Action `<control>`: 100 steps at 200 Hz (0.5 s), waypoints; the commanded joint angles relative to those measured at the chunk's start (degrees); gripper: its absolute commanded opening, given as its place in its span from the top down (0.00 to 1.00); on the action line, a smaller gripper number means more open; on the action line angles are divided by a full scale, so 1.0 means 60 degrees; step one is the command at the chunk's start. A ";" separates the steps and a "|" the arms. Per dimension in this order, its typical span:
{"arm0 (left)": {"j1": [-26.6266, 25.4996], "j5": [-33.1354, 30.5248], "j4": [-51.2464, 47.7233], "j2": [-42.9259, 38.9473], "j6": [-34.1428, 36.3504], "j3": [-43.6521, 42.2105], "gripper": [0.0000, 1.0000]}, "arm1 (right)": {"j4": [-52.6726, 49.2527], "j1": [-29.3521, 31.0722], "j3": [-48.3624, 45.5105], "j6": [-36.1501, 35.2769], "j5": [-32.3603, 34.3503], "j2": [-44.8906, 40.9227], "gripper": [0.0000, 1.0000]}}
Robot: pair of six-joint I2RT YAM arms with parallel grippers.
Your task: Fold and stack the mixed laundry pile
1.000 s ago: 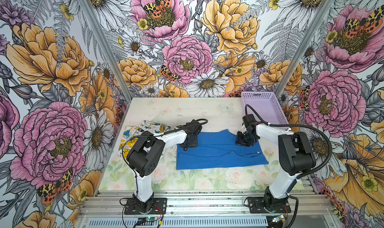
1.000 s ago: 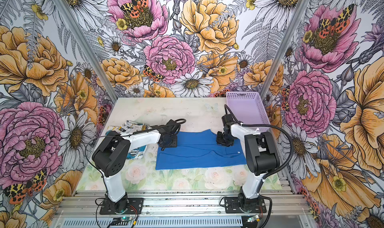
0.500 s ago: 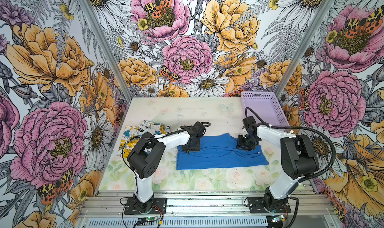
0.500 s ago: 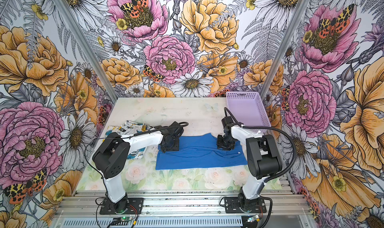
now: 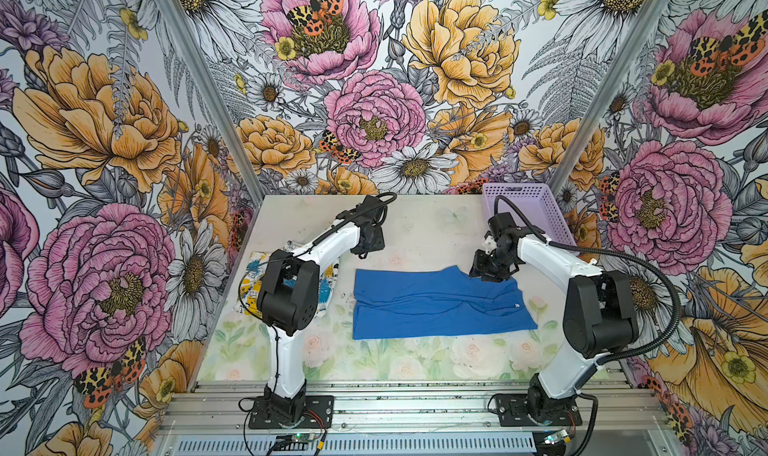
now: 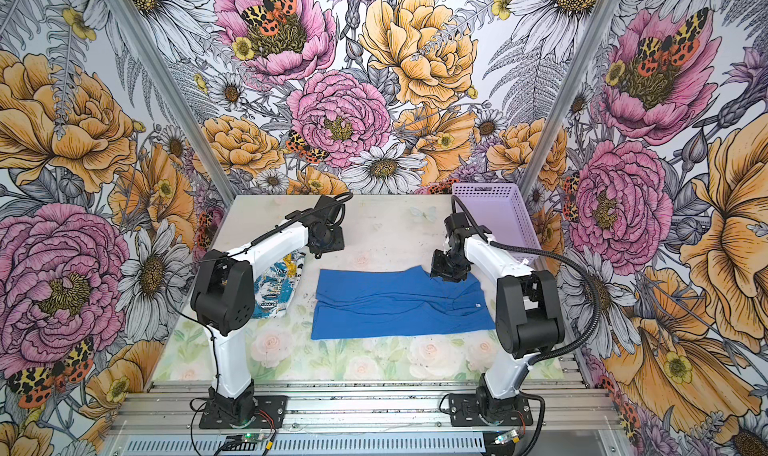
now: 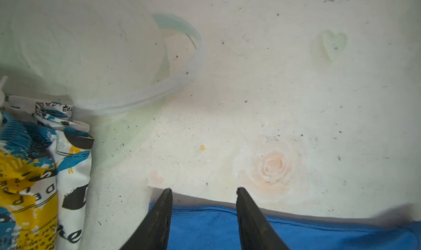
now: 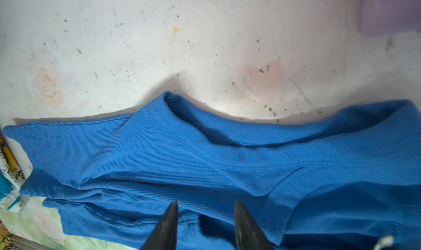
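I see the blue T-shirt, soft ribbed cloth, folded in a long wrinkly strip mid bench. The printed white top lies bunched at left. L hand & R hand both spread, pinching nothing.

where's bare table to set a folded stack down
Free: the back strip between the shirt and back wall, left of the basket; the front strip between shirt and rail. Crowded: left side, where the printed garment lies under the left arm.
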 commanded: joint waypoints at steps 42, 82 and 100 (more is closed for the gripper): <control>0.0403 0.0318 -0.0308 -0.0049 -0.0368 -0.0839 0.64 | -0.0172 -0.0135 0.0570 -0.0051 -0.0458 0.0081 0.57; 0.0356 0.0576 -0.0320 0.0071 -0.0406 -0.1074 0.69 | -0.0229 -0.0163 0.0677 -0.0044 -0.0474 0.0166 0.57; 0.0358 0.0569 -0.0327 0.0048 -0.0413 -0.1168 0.72 | -0.0260 -0.0178 0.0699 -0.0045 -0.0467 0.0159 0.57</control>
